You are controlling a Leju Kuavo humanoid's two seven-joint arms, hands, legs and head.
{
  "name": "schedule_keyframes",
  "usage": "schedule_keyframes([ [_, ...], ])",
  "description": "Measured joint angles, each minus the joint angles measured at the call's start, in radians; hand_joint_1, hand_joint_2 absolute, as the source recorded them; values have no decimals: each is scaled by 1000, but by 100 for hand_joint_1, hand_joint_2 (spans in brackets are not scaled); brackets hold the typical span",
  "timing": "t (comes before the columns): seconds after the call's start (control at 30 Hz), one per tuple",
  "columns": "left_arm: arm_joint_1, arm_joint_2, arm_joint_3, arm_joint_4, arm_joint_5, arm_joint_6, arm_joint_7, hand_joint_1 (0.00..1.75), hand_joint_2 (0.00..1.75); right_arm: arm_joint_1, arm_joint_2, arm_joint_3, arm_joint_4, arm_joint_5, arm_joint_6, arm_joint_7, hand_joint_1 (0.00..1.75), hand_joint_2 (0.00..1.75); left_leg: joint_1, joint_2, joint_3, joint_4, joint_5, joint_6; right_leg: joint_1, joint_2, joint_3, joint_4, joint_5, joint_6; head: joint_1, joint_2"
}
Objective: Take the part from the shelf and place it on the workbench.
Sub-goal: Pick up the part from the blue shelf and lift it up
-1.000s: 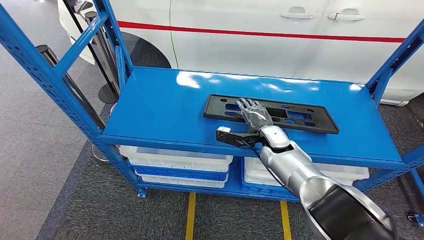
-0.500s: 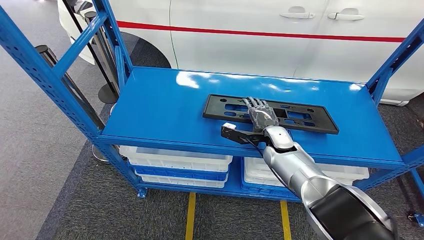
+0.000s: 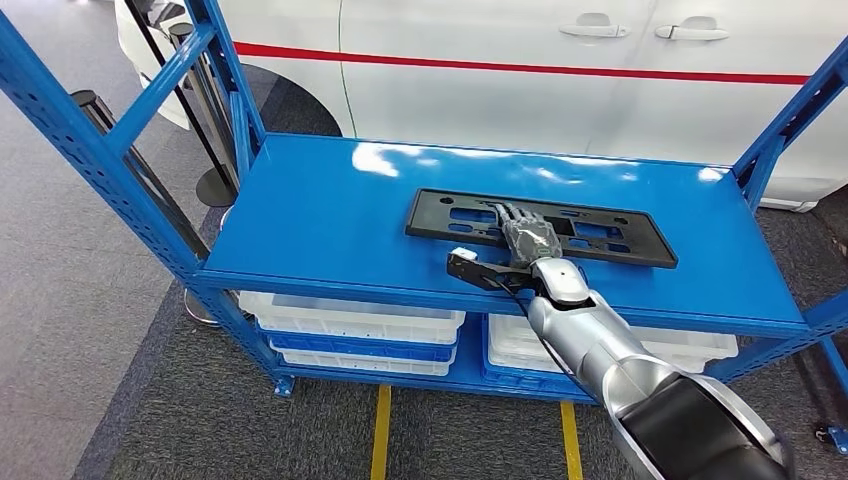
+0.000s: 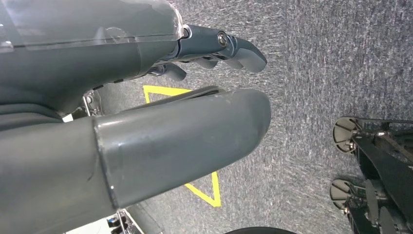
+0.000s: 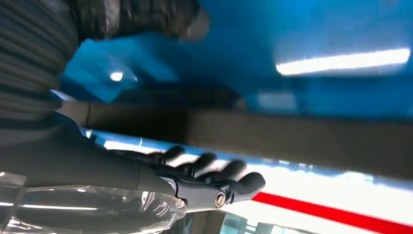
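1. Hanging low, our left hand (image 4: 146, 97) points down at grey carpet with yellow floor marks (image 4: 202, 187) in the left wrist view; its fingers (image 4: 238, 48) are loosely curled and apart, with nothing in them.
2. Further right, we see the blue steel shelf (image 3: 310, 215), its top deck glossy, with white and blue plastic bins (image 3: 350, 330) stacked on the lower level.
3. On that top deck lies the long flat black plastic part with rectangular cut-outs (image 3: 440, 218), stretched across the deck's right half, lying flat.
4. Our right hand (image 3: 525, 232) rests over the middle of the part, fingers stretched forward across it and palm down; we cannot tell whether the fingers have closed on the part. In the right wrist view the fingers (image 5: 243, 183) look spread, with the dark bar of the part between them and the thumb.
5. Behind the shelf stands a white car with a red stripe (image 3: 600, 70).
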Motion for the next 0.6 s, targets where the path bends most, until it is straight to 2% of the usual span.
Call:
schedule_keyframes([
  [0.07,0,0,0,0,4,-6,2,0,175,6,2,-3,1,0,2,-7,175,175,0,0,0,0,0,0,0,0,0,0,0,0,0,0],
  [0.27,0,-3,3,0,13,-16,3,0,175,5,4,-18,1,0,3,-23,175,175,0,0,1,0,0,0,0,0,1,0,0,0,0,0],
  [0.4,0,-5,5,0,13,-17,3,0,0,5,4,-25,1,1,3,-33,175,175,0,0,1,0,0,0,0,0,1,0,0,0,0,0],
  [0.6,-1,-6,6,0,13,-17,1,0,0,7,4,-29,1,3,3,-36,175,175,0,0,1,0,0,0,0,0,1,0,0,0,0,0],
])
